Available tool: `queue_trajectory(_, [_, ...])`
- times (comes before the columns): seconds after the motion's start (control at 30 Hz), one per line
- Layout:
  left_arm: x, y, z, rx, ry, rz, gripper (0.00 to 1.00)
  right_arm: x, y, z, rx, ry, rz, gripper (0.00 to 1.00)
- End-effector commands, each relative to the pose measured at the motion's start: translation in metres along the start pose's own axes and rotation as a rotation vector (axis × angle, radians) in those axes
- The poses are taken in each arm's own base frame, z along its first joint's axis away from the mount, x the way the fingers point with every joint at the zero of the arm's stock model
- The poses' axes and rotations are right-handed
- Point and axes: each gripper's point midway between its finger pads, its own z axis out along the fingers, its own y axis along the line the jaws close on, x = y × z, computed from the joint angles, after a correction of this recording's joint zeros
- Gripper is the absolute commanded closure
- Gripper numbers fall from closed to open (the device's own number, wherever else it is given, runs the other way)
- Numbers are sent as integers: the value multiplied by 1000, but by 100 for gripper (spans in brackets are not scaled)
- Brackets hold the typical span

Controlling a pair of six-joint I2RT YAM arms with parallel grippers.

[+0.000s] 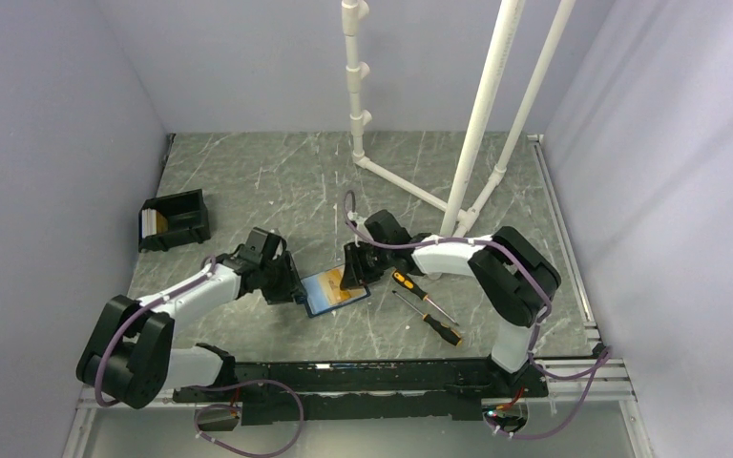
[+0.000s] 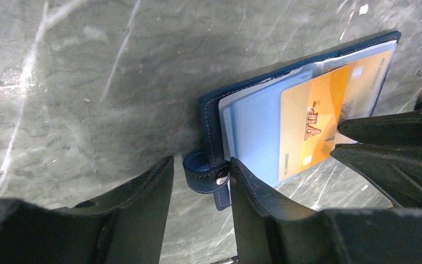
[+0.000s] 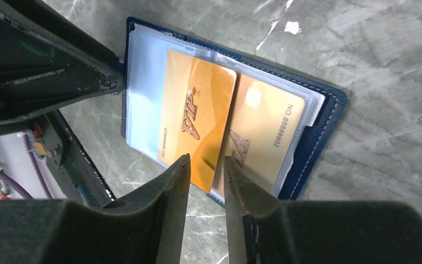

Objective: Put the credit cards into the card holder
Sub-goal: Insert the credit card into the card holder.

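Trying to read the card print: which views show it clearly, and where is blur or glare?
Left wrist: VIP card print sharp, near fingers dark and soft. Right wrist: card number legible, mild sheen on the sleeved card. Top external: even light, card holder too small to read.

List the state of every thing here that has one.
card holder: open, lying flat.
VIP card: not fully in, one end past the holder's edge.
second card: tucked in a clear sleeve.
left claw: open, at the holder's edge.
right claw: open, astride the VIP card's end.
screwdrivers: lying loose.
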Motion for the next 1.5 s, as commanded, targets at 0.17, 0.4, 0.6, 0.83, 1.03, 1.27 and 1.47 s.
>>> queue_trajectory(0.17, [15, 20, 4, -65, 28, -5, 65, 6, -7, 14, 68, 36, -80, 67])
queue_trajectory(0.4, [19, 20, 9, -64, 36, 0, 75, -1, 37, 31, -41, 17, -141, 67])
queue_trajectory(0.6, [20, 18, 8, -69, 37, 8, 76, -4, 52, 28, -88, 9, -122, 67])
queue_trajectory(0.83, [13, 27, -8, -125, -8, 25, 70, -10, 28, -3, 133, 19, -201, 61])
queue_trajectory(1.03, [4, 17, -24, -96, -46, 41, 87, -2, 10, -20, 231, 35, -202, 52])
queue_trajectory(1.27, [-1, -7, -47, -19, -32, 80, 100, -7, -18, -37, 315, 9, -168, 44])
queue_trajectory(1.47, [-6, -42, -63, 107, 8, 126, 95, -7, -18, -30, 265, 16, -97, 42])
